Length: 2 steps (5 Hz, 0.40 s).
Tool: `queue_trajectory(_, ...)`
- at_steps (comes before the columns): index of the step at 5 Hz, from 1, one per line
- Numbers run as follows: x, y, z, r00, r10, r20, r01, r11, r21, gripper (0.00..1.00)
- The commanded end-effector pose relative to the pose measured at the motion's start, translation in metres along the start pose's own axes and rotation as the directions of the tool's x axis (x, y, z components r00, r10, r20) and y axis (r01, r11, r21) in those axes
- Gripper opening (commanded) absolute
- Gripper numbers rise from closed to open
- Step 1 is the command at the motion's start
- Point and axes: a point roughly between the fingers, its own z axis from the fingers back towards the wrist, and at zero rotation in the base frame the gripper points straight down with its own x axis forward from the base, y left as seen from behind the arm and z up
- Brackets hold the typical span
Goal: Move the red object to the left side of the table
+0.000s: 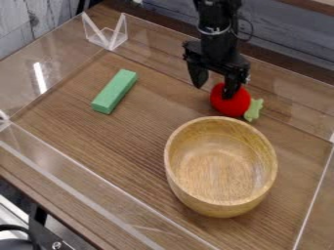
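Your pincer stands apart over the fruit, which lies just beyond the bowl on the desk; straddle it evenly, perhaps lower slightly, then close gently.

low clear wall along one side, cables in a lower corner, pale striped surface beyond, soft light
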Motion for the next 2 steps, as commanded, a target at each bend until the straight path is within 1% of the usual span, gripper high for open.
queue_trajectory(1,0.0064,-0.0022,0.0070,0.999,-0.008,0.034,0.008,1.000,0.009,0.00)
queue_trajectory(2,0.0054,-0.0027,0.0060,0.999,-0.009,0.031,0.008,1.000,0.007,0.00)
